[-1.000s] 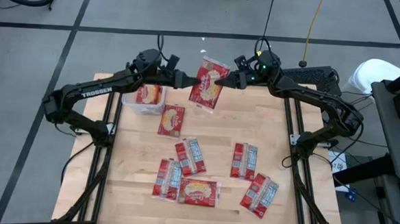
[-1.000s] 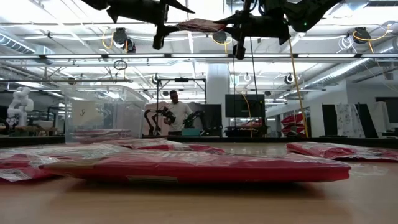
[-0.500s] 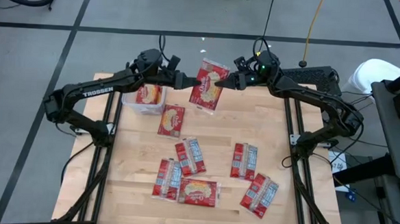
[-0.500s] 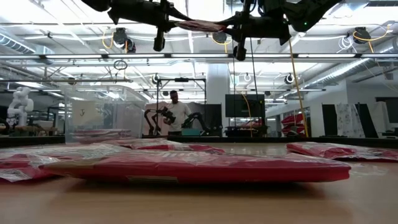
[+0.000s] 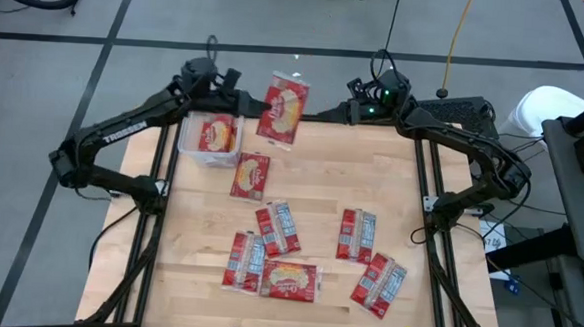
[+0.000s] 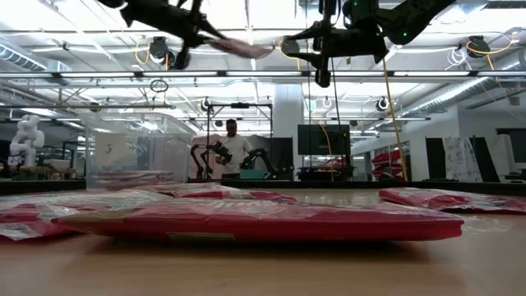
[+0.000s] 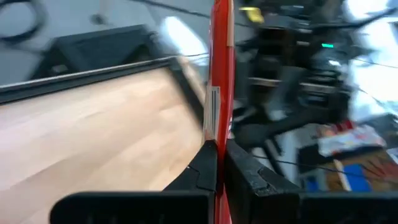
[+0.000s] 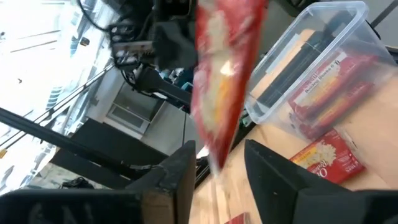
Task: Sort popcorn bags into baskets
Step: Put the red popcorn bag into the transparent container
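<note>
Red popcorn bag (image 5: 282,109) pinched by left end effector (image 5: 247,105) upper centre; right end effector (image 5: 327,113) apart, empty. Thin edge grip could slip before clear basket (image 5: 211,139).

high: overhead, whole table (image 5: 321,185) | low: tabletop level, facing room | wrists: close, both see held bag (image 7: 221,74)

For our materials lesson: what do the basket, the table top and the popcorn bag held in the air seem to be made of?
Basket: clear, colourless plastic, probably rigid; its contents show through the walls.
Table top: pale wood, matte, with visible plank lines.
Popcorn bag, pinched by the left gripper: thin printed film, likely plastic, faintly glossy.
</note>
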Robot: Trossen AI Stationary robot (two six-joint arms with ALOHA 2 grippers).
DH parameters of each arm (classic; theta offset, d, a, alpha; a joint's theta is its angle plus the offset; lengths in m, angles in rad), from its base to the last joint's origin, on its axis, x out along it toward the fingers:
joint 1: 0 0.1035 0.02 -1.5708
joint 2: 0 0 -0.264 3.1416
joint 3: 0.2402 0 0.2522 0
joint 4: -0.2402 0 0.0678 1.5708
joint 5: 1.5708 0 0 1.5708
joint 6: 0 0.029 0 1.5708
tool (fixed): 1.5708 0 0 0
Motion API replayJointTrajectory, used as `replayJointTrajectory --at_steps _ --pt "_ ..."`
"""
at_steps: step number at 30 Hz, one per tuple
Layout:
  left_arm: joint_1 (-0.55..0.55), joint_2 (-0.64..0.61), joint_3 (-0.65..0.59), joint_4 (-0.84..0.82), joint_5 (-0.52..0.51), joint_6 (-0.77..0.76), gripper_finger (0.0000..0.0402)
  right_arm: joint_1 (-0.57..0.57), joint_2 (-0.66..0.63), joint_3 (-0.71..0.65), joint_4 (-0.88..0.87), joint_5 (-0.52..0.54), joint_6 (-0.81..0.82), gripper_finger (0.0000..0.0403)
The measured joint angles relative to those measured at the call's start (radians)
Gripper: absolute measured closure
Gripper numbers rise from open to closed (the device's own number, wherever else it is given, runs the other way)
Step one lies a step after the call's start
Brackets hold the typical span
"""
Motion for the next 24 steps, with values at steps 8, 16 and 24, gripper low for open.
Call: replayJointTrajectory --at_steps 8,16,24 --pt "0.163 -0.096 0.000 -0.319 -0.075 0.067 0.0388 -0.008 0.000 0.000 0.001 -0.045 -0.031 0.0267" --pt "0.304 -0.128 0.000 -0.509 -0.105 0.185 0.0387 -0.008 0.000 0.000 0.001 -0.045 -0.076 0.0272" --pt "0.396 -0.117 0.000 -0.653 -0.202 0.260 0.0384 -0.008 0.000 0.000 -0.008 -0.045 -0.108 0.0273"
